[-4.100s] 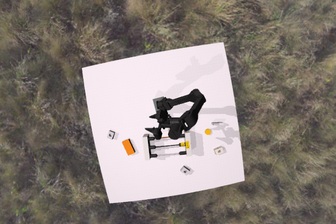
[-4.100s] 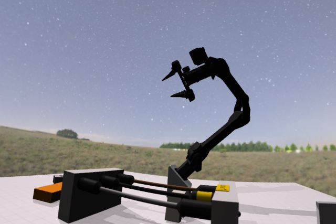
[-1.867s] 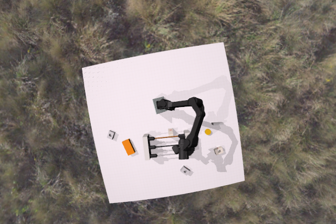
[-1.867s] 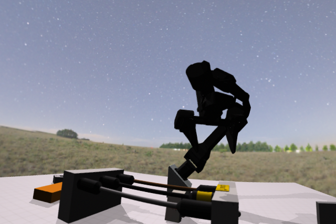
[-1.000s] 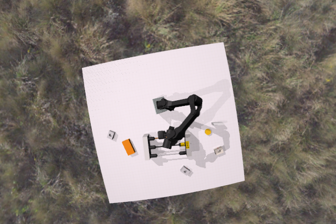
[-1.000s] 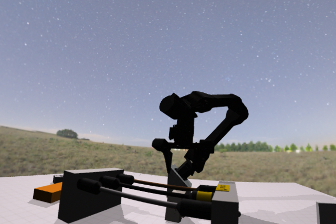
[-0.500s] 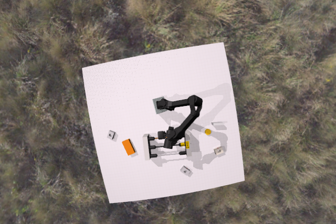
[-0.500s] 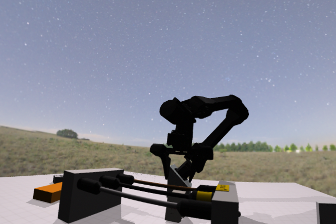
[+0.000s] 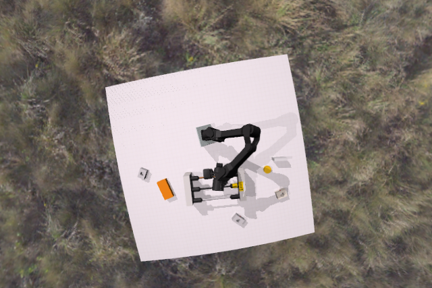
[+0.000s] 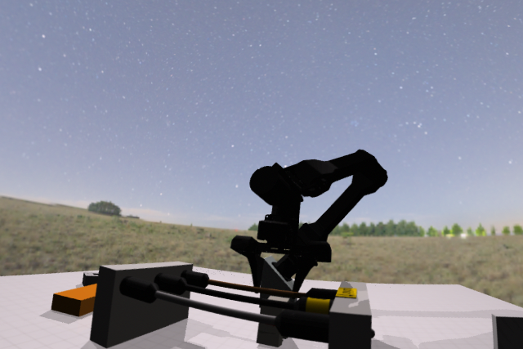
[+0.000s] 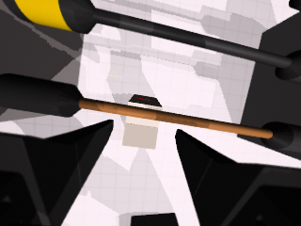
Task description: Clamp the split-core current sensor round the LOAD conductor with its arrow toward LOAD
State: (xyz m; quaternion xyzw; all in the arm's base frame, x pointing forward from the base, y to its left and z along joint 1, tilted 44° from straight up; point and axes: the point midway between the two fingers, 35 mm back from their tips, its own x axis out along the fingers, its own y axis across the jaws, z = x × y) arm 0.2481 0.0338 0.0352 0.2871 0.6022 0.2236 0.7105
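Note:
The split-core sensor (image 11: pixel 141 134) (image 10: pixel 270 273), a pale block with a dark top, stands on the table just behind the copper-coloured conductor (image 11: pixel 198 121) (image 10: pixel 253 288). My gripper (image 11: pixel 145 128) (image 10: pixel 276 286) is open and points down, with one finger on each side of the sensor and not touching it. The fingertips hang about level with the copper conductor. The middle conductor (image 11: pixel 198 40) carries a yellow sleeve (image 11: pixel 42 11) (image 10: pixel 317 305) beside the yellow LOAD marker (image 10: pixel 346 292) (image 9: pixel 240 184). In the overhead view the arm hides the sensor.
Three conductors span two end blocks (image 9: pixel 187 189) (image 10: pixel 135 306) (image 10: pixel 350 319). An orange block (image 9: pixel 165 189) (image 10: pixel 76 298) lies left of the fixture. A yellow ball (image 9: pixel 266 169) and small grey boxes (image 9: pixel 143 173) (image 9: pixel 239 219) (image 9: pixel 281 193) are scattered around it.

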